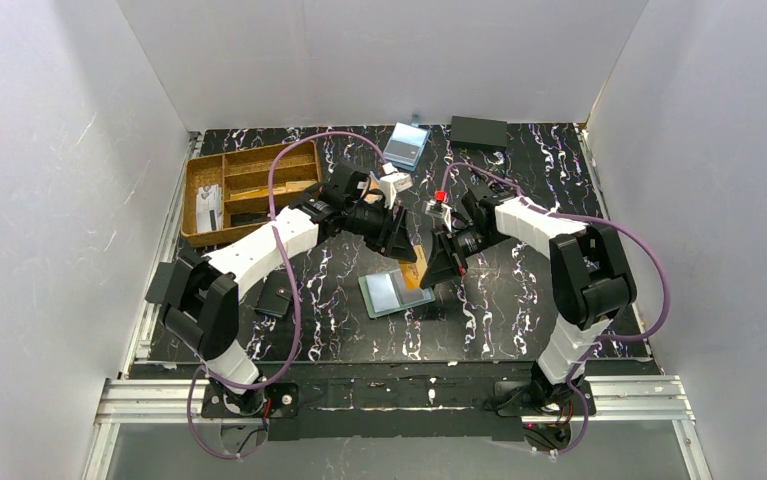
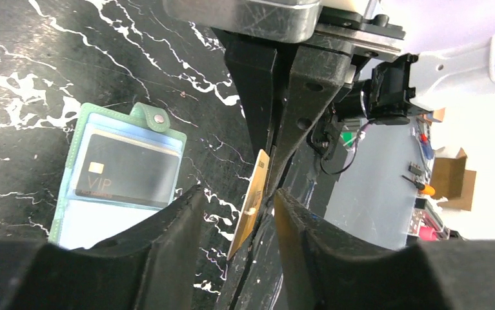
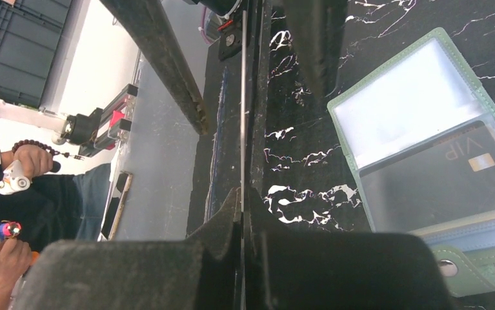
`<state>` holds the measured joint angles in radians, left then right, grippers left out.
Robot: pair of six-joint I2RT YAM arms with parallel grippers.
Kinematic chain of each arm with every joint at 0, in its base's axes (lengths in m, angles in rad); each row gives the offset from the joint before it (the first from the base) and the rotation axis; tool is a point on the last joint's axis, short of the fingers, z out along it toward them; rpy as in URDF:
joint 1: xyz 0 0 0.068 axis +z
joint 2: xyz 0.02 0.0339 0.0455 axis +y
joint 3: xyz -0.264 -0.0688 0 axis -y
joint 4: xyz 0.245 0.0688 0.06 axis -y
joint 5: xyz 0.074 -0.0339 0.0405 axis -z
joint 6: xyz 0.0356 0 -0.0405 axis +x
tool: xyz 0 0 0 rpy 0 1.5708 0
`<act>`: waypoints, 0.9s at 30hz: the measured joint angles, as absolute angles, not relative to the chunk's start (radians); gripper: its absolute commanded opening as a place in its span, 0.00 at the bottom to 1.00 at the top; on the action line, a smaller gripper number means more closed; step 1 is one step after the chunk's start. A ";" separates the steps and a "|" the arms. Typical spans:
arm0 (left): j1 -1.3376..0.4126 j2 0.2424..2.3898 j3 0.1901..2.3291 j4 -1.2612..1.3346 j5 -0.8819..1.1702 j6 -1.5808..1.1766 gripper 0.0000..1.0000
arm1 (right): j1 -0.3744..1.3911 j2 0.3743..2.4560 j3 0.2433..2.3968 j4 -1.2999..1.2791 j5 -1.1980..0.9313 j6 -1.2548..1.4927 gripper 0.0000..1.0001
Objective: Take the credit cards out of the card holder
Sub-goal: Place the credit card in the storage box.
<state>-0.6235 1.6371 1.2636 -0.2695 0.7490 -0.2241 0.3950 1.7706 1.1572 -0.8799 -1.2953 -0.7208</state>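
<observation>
Two grippers meet at one gold card (image 2: 250,203), and each view gives us a different part of that meeting.

From the top camera we see the two arms converging on the gold card above the black marbled surface (image 1: 519,300). The green-edged card holder (image 1: 396,293) lies flat just beneath the grippers, slightly toward the arm bases. At this size we cannot read how either gripper stands.

The left wrist camera shows us what the top view hides. The left gripper (image 2: 237,194) is partly open, and the gold card stands edge-on between its fingers (image 2: 186,245). The card sits nearer the finger on the right of that view, with a gap showing on the other side. We cannot tell whether it touches the nearer finger. The holder lies open to the left of this gripper, with a black VIP card (image 2: 125,171) inside its clear pocket and a snap tab at its top edge.

The right wrist camera settles the grip. The right gripper (image 3: 244,194) is closed tight on the gold card, which shows here only as a thin pale line running up from between its fingers. The left gripper's two dark fingers stand on either side of that line, clearly apart from it. In this view the holder lies to the right of the right gripper, and the VIP card shows through its pocket.
</observation>
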 measured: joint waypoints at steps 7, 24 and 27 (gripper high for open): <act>-0.622 1.647 1.264 -0.261 0.820 -0.237 0.11 | 0.395 1.776 1.161 -0.902 -1.292 -0.742 0.01; -0.597 1.641 1.225 -0.258 0.895 -0.192 0.00 | 0.400 1.790 1.195 -0.963 -1.269 -0.813 0.58; -0.580 1.619 1.185 -0.257 0.892 -0.185 0.00 | 0.400 1.795 1.225 -1.011 -1.247 -0.867 0.63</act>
